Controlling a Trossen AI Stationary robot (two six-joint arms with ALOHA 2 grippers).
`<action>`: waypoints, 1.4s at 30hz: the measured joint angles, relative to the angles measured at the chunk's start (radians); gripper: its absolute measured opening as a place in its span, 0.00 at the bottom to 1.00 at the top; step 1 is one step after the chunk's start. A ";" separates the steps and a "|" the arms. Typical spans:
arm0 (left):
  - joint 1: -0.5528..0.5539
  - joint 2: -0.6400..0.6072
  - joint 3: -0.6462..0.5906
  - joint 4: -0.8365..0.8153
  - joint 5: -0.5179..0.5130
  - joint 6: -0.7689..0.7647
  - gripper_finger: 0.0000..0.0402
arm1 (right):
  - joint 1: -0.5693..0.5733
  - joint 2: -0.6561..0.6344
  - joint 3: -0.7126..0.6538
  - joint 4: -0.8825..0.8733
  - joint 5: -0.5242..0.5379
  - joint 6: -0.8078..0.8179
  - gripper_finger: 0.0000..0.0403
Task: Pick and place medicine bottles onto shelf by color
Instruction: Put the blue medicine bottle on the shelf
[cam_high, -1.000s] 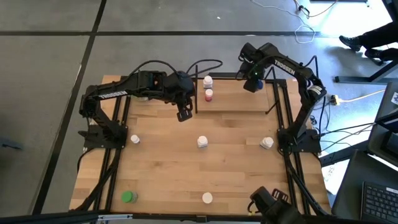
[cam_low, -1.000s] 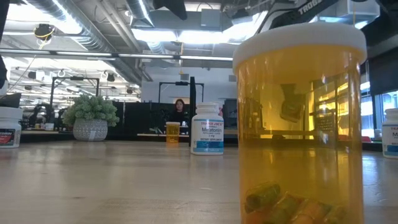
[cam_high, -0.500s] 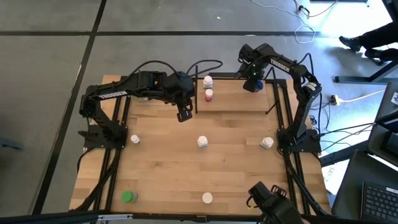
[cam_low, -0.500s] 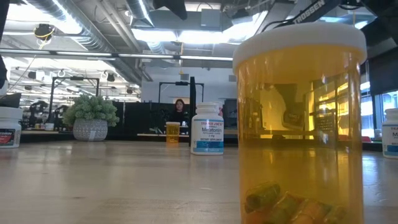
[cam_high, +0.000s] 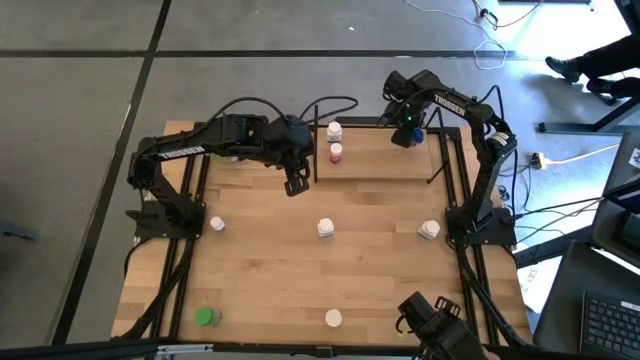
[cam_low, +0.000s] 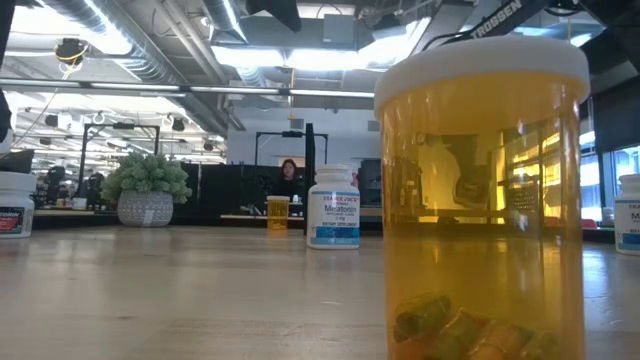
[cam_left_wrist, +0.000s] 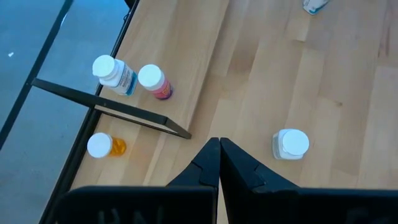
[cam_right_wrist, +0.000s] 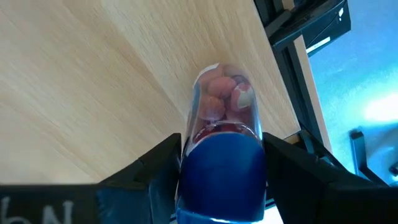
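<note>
overhead, holding a blue-capped bottle (cam_right_wrist: 221, 168) upright in the right jaws (cam_high: 410, 128), pinched tight across its smooth round cap, hovering over the shelf (cam_high: 380, 165) at the far right corner, probably to start a blue spot away from the white bottle (cam_high: 334, 130) and pink-red bottle (cam_high: 336, 152). waiting with the left jaws (cam_left_wrist: 219, 163) pressed together on nothing, above the pale wood surface (cam_high: 270, 260). leaving white-capped cylinders scattered, plus a green one (cam_high: 206, 317).

Even overhead light; ceiling lamps (cam_low: 265, 55) glare; near orange bottle (cam_low: 480, 200) soft-focused.
</note>
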 joint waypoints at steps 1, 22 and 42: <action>0.000 0.000 0.000 0.000 0.000 0.000 0.00 | 0.000 0.000 0.000 0.003 0.000 0.000 0.53; 0.000 0.000 0.000 0.000 0.000 0.000 0.00 | 0.000 0.000 0.000 0.005 -0.026 -0.001 0.50; -0.001 0.000 0.000 0.000 0.000 -0.001 0.00 | 0.000 0.000 0.000 -0.022 0.011 0.002 0.64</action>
